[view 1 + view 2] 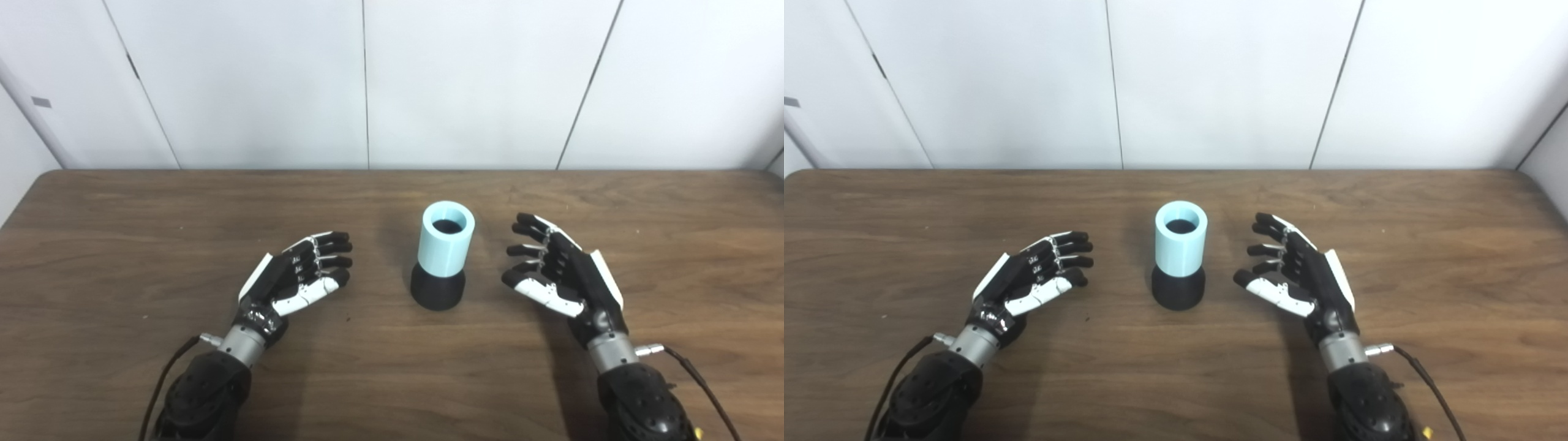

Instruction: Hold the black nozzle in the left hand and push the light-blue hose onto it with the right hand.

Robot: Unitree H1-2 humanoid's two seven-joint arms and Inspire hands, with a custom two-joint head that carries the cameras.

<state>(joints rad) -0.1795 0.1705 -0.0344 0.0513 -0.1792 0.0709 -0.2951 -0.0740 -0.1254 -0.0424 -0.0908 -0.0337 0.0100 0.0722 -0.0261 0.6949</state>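
A light-blue hose piece (446, 239), a short open tube, stands upright on top of the black nozzle (437, 289), whose flared base rests on the wooden table (122, 245) near its middle. My left hand (300, 274) lies open to the left of the pair, palm turned toward it, a clear gap between them. To the right, my right hand (560, 269) is open too, palm facing the pair, and touches nothing. The same stack shows in the right eye view as hose (1181, 245) on nozzle (1178, 289).
White wall panels (367, 79) rise behind the table's far edge. Cables run from both wrists toward the picture's bottom edge. Bare wood lies around the stack on all sides.
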